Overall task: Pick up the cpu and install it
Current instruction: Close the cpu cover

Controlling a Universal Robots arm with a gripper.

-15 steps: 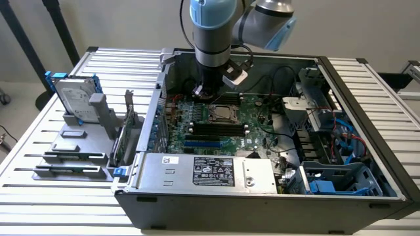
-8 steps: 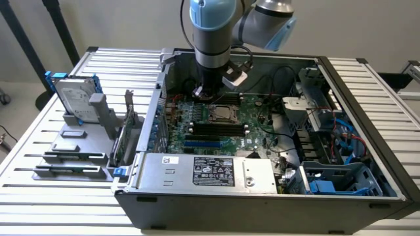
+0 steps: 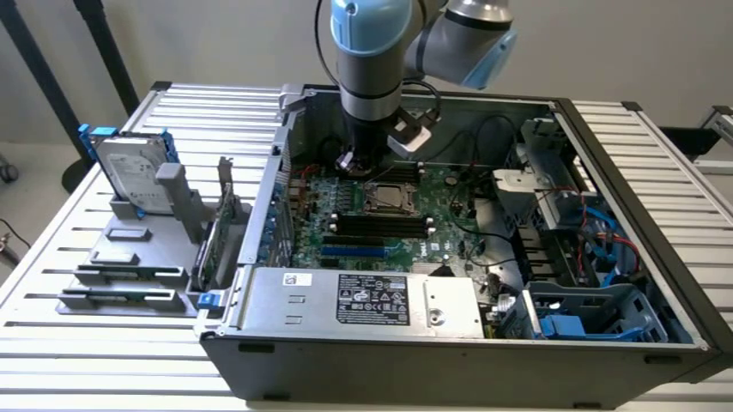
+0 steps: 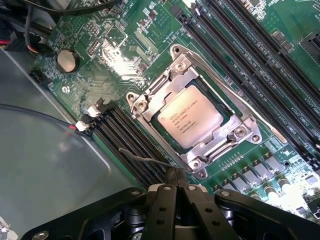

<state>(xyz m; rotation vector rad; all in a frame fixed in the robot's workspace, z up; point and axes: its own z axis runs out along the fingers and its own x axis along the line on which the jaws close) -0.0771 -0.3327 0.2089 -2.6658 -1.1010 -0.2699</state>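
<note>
The cpu (image 4: 191,117), a small shiny silver square with printed text, lies flat in its socket on the green motherboard (image 4: 125,45), framed by the metal retention bracket (image 4: 235,107). In the exterior view the cpu (image 3: 385,196) sits near the middle of the board inside the open computer case (image 3: 458,352). My gripper (image 4: 176,175) hovers just above the board beside the socket, its black fingers pressed together and holding nothing. The exterior view has the gripper (image 3: 350,163) low inside the case, just past the socket's far corner towards the exterior view's left.
Black memory slots (image 4: 131,141) run beside the socket. A power supply (image 3: 366,298) fills the case's near side, and a drive cage with blue cables (image 3: 578,219) is at the exterior view's right. Outside, a hard drive with blue rails (image 3: 130,167) stands on a grey tray (image 3: 120,283).
</note>
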